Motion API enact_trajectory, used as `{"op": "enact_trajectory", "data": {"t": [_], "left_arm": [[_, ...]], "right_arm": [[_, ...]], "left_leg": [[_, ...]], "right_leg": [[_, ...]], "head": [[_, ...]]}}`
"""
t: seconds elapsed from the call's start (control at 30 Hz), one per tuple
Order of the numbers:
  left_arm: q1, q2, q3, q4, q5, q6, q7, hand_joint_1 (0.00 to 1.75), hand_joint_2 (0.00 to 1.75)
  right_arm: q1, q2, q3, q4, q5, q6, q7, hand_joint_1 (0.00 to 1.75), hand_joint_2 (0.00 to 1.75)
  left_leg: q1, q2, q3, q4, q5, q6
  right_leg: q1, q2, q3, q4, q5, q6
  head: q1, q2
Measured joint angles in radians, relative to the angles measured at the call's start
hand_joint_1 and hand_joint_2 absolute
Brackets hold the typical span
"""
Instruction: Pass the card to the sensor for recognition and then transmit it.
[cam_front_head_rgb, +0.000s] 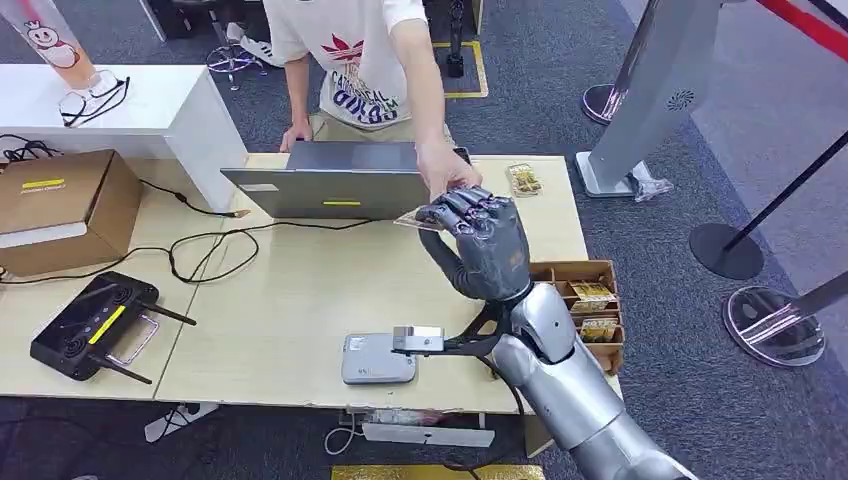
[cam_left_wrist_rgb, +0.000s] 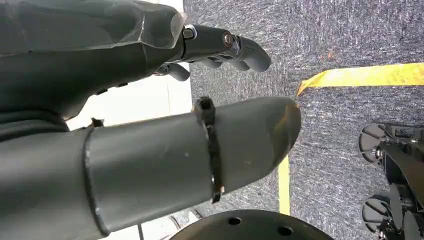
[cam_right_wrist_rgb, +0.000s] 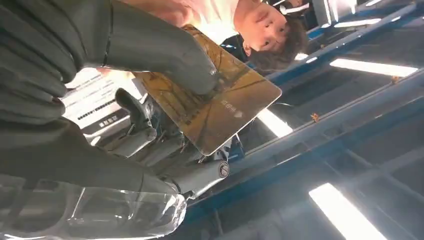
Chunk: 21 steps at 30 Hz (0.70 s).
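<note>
My right hand (cam_front_head_rgb: 482, 238) is raised above the table's middle, its back toward me. It pinches a brownish card (cam_front_head_rgb: 413, 219) that sticks out to the left. In the right wrist view the thumb (cam_right_wrist_rgb: 186, 61) presses on the card (cam_right_wrist_rgb: 227, 112) while darker fingers sit behind it. A person's hand (cam_front_head_rgb: 445, 168) reaches over the laptop and meets the card's far edge at my fingertips. The grey sensor box (cam_front_head_rgb: 378, 359) lies near the table's front edge, below my hand. My left hand (cam_left_wrist_rgb: 150, 120) hangs over dark carpet, fingers apart, holding nothing.
A grey laptop (cam_front_head_rgb: 330, 180) stands at the table's back, the person behind it. A cardboard box (cam_front_head_rgb: 62, 205) and black controller (cam_front_head_rgb: 95, 326) lie at left. A wooden tray (cam_front_head_rgb: 588, 300) with cards sits at the right edge. Barrier post bases (cam_front_head_rgb: 727, 250) stand on the floor right.
</note>
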Motion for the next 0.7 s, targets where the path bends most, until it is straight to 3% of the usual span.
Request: {"op": "enact_trajectory", "data": {"t": [0.13,0.27,0.4,0.7], "left_arm": [[0.000,0.000,0.000,0.000,-0.002,0.000,0.000,0.00,0.00],[0.000,0.000,0.000,0.000,-0.004,0.000,-0.002,0.00,0.00],[0.000,0.000,0.000,0.000,-0.008,-0.002,-0.002,0.00,0.00],[0.000,0.004,0.001,0.000,-0.009,-0.009,-0.002,0.00,0.00]], "right_arm": [[0.000,0.000,0.000,0.003,-0.005,0.000,-0.004,1.62,1.75],[0.000,0.000,0.000,0.005,-0.016,0.000,-0.008,1.75,1.75],[-0.003,0.000,0.008,0.010,-0.155,0.012,-0.022,1.75,1.75],[-0.006,0.000,0.028,-0.003,-0.429,0.179,-0.070,1.75,1.75]], "left_leg": [[0.000,0.000,0.000,0.000,0.000,0.000],[0.000,0.000,0.000,0.000,0.000,0.000],[0.000,0.000,0.000,0.000,0.000,0.000],[0.000,0.000,0.000,0.000,0.000,0.000]], "right_leg": [[0.000,0.000,0.000,0.000,0.000,0.000],[0.000,0.000,0.000,0.000,0.000,0.000],[0.000,0.000,0.000,0.000,0.000,0.000],[0.000,0.000,0.000,0.000,0.000,0.000]], "head": [[0.000,0.000],[0.000,0.000],[0.000,0.000],[0.000,0.000]]}}
